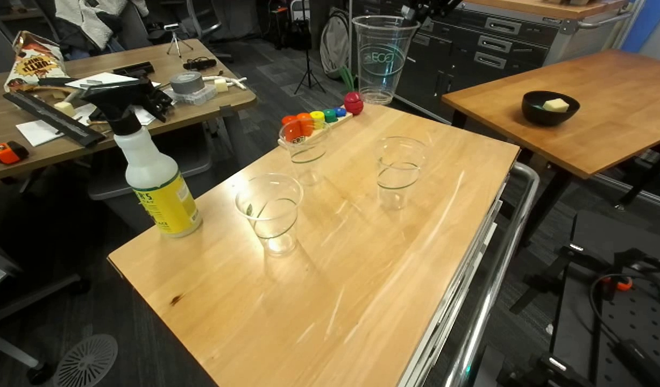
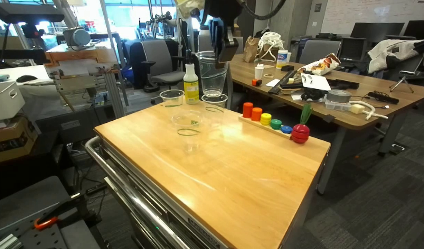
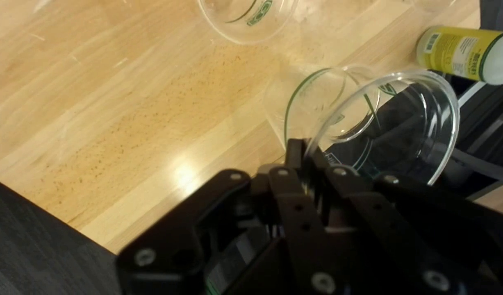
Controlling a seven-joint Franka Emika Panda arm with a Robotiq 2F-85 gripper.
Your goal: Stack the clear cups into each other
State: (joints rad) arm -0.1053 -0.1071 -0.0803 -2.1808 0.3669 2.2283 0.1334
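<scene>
My gripper [image 3: 304, 153] is shut on the rim of a clear cup [image 1: 381, 67] and holds it upright in the air. The held cup also shows in the wrist view [image 3: 419, 123]. Three more clear cups stand upright and apart on the wooden table: a front cup [image 1: 270, 215], a middle cup [image 1: 311, 156] and a right cup [image 1: 398, 177]. In an exterior view the held cup [image 2: 213, 76] has its base just above the rim of a standing cup [image 2: 214, 105]; in an exterior view it shows right of and beyond the middle cup. The gripper [image 2: 226, 52] is partly hidden.
A yellow-labelled spray bottle [image 1: 165, 188] stands at the table's edge. A row of coloured blocks [image 2: 266, 119] and a red radish toy [image 2: 300, 133] lie along the same edge. A metal handle rail [image 1: 502, 269] runs along the opposite side. Cluttered desks stand beyond.
</scene>
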